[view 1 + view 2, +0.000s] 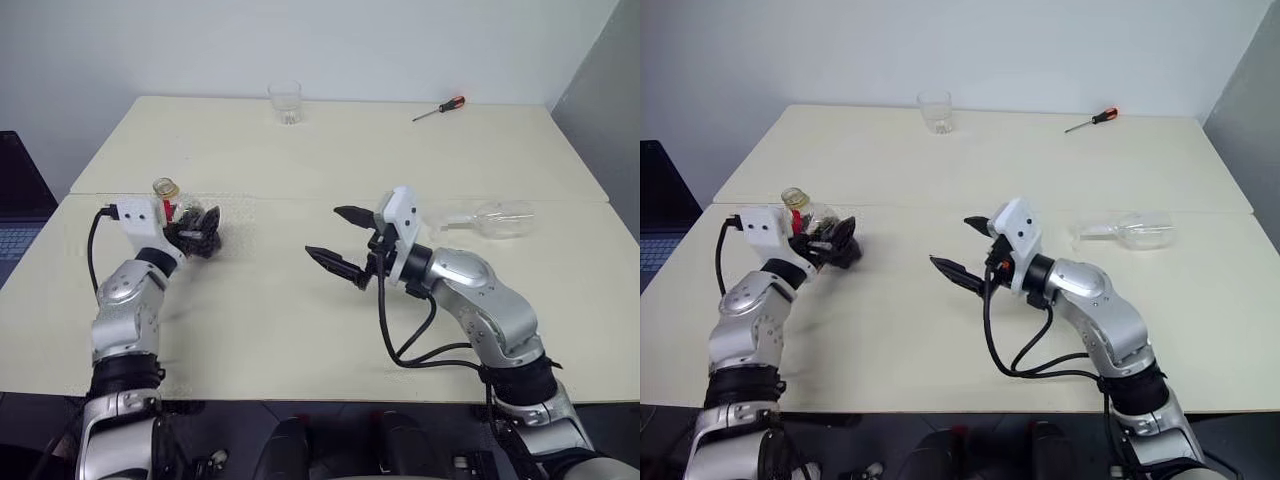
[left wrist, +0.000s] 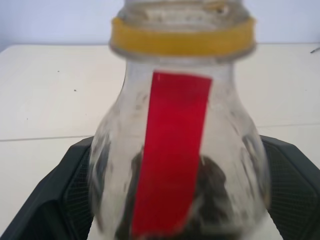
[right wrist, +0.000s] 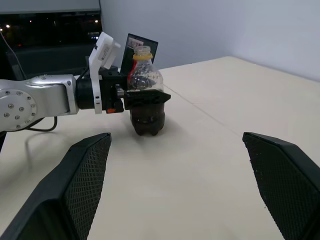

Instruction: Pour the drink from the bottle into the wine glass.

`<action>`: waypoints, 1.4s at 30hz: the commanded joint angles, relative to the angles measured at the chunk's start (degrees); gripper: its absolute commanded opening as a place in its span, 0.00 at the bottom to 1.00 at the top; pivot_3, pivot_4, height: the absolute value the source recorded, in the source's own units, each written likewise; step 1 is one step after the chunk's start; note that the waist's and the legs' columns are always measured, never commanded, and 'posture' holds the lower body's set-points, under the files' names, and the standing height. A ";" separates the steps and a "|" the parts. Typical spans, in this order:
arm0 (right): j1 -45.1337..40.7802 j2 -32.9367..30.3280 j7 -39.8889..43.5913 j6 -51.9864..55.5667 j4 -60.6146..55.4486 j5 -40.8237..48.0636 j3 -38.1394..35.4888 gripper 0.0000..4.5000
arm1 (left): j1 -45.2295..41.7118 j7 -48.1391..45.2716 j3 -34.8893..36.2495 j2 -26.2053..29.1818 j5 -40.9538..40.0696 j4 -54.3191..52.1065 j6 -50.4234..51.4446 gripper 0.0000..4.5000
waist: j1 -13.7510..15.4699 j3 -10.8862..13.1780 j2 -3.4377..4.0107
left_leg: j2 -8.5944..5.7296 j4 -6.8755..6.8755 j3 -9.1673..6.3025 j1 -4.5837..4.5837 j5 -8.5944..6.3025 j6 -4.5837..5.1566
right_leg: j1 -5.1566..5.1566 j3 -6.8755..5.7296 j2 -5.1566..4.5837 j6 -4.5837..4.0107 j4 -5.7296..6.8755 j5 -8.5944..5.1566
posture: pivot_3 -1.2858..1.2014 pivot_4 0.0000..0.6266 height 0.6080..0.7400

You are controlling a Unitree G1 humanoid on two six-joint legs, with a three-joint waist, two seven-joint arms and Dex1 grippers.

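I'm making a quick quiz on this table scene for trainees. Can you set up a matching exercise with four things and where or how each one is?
Things:
1. bottle
2. wine glass
3. tumbler
4. screwdriver

Places or states:
A. lying on its side, on the table's right half
B. upright at the far edge, near the middle
C. upright between the left gripper's fingers
D. lying at the far edge, to the right

Pairs: 1-C, 2-A, 3-B, 4-D

The bench (image 1: 300, 330) carries one bottle (image 3: 145, 100) and one wine glass (image 1: 492, 219). There is also one tumbler (image 1: 286, 101) and one screwdriver (image 1: 440, 108).
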 commanded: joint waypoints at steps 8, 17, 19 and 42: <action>7.31 -5.64 0.35 2.70 -8.58 4.10 -5.50 1.00 | 14.20 7.07 8.71 0.05 -8.05 -26.73 14.05 1.00 | 0.14 -0.01 -0.02 | 0.00 0.01 -0.01 0.00 0.00 0.00 | 0.04 0.00 -0.02 0.00 -0.02 0.00 | 0.52 0.24 1.00; 16.29 -9.28 -4.47 5.13 -12.51 4.41 -13.37 1.00 | 28.01 0.19 7.91 4.84 -20.33 -46.53 27.64 1.00 | 0.34 -0.02 -0.04 | 0.02 0.00 -0.05 0.03 -0.01 0.00 | 0.11 0.05 0.00 0.01 -0.02 -0.01 | 0.52 0.24 1.00; 16.81 -8.56 -7.14 5.64 -10.91 4.27 -16.22 1.00 | 23.95 -1.55 3.97 5.91 -20.99 -47.95 27.70 1.00 | 0.81 -0.03 -0.04 | -0.02 0.01 -0.07 0.04 -0.01 0.00 | 0.17 0.02 0.01 0.01 -0.03 -0.01 | 0.52 0.24 1.00; 2.25 19.11 -44.07 9.27 6.74 12.53 -38.19 1.00 | 14.36 -15.22 -15.02 5.47 -14.61 -43.21 20.29 1.00 | -0.05 -0.01 0.06 | 0.02 -0.73 0.12 0.72 0.01 0.00 | 0.70 0.11 0.11 -0.01 -0.54 -0.01 | 0.52 0.24 1.00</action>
